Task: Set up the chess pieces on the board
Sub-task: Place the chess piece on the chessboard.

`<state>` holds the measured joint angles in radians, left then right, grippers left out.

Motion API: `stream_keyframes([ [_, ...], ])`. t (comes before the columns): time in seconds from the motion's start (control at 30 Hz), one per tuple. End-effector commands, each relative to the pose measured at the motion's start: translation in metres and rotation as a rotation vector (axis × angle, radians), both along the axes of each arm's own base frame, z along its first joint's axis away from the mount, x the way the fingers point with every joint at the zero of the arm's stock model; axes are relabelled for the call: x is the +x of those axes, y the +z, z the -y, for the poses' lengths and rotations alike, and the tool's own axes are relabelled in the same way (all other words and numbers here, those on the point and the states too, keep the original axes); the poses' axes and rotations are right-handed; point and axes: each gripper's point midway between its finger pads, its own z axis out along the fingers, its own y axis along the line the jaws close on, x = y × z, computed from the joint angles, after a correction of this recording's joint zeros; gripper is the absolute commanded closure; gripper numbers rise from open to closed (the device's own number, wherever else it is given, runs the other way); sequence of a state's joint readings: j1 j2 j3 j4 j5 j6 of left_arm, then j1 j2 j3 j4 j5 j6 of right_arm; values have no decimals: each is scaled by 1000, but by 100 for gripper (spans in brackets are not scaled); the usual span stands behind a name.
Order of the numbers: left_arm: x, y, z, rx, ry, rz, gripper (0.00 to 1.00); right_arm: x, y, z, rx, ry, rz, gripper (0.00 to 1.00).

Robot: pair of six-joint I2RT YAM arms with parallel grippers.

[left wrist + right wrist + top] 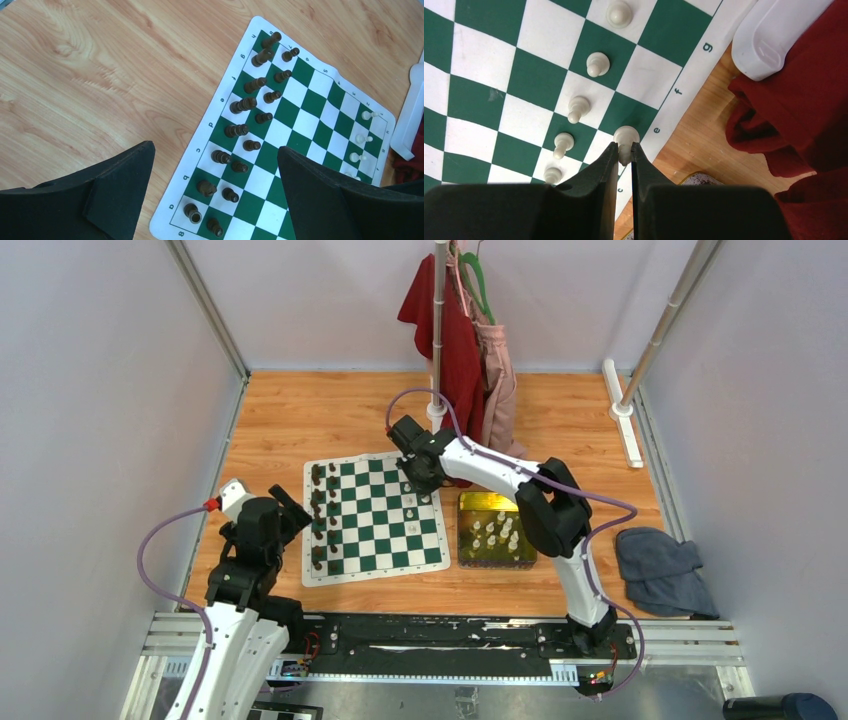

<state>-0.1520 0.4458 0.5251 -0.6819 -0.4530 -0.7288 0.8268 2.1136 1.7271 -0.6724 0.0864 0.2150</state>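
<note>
Placement of a back-rank man is the step in hand, as I judge it.

From above, my right claw [413, 483] reaches over the far right part of the board [378, 525]. The yellow-green tray [497, 498] sits just beside the board's right edge and holds the spare cream pieces [495, 532]. My left claw [290, 505] hangs at the board's left edge, near the dark chessmen [318, 520].

My left wrist camera shows that claw spread wide, with nothing between its fingers [125, 175]. Below it, the dark men stand in their two ranks. Across the mat, a few cream pawns [367, 115] line the far side.

My right wrist camera shows the right claw nipped nearly closed on the upper part of one cream piece [626, 135]. Its round foot points down at the edge rank, close to the letter e. I cannot tell what kind of man it is, or whether its foot touches the mat yet. The pawns run in a row one rank inward, the nearest just beside my left finger. A red cloth [794, 100] lies off the board's edge.

The next move calls for settling the foot flat on its square, then easing the jaws apart. After that I should rise straight up, so that neither this man nor the neighbouring pawn is knocked over.
</note>
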Motion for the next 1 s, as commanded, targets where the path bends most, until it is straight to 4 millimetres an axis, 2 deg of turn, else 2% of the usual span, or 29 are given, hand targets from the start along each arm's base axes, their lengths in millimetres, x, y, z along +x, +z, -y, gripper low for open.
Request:
stream_keyframes([
  [0.0, 1, -5, -5, 24, 16, -11, 0, 11, -3, -2, 10, 4, -6, 100],
  [0.37, 2, -7, -6, 32, 17, -22, 0, 23, -9, -5, 11, 1, -8, 100],
  [0.63, 3, -8, -6, 37, 15, -27, 0, 39, -1, -7, 36, -10, 14, 100],
  [0.97, 4, -10, -6, 44, 13, -33, 0, 42, -10, -6, 29, -15, -2, 100],
])
